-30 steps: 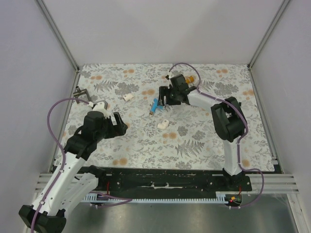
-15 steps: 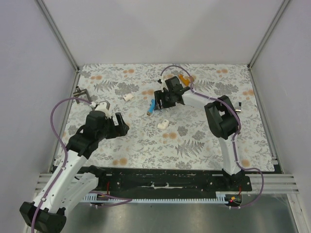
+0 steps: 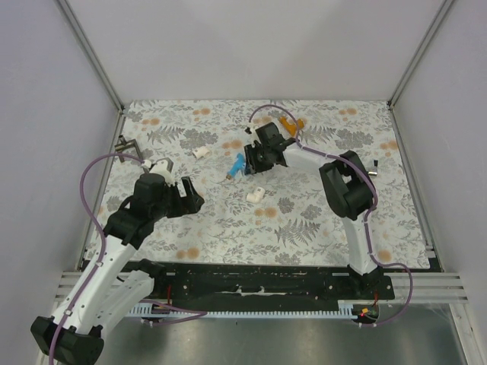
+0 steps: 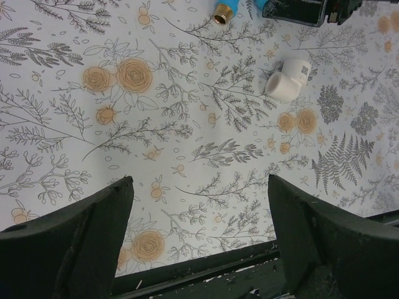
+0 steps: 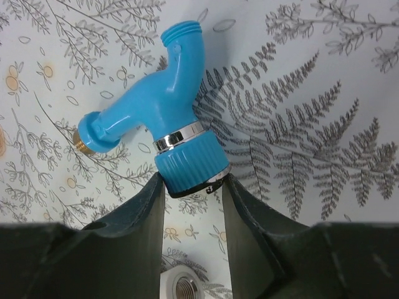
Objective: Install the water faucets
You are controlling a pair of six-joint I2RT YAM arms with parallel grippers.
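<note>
Right gripper (image 5: 190, 187) clamped on ribbed knob of blue faucet (image 5: 168, 118); threaded brass end left free, likely for screwing in. Faucet just beyond white fitting (image 3: 256, 195). Orange faucet (image 3: 289, 122) farther beyond fitting, untouched. Left gripper (image 4: 199, 184) spread wide, empty, near-left of fitting, on standby.

High rear overview, close downward wrist views, all sharing blue faucet (image 5: 174, 106)
</note>
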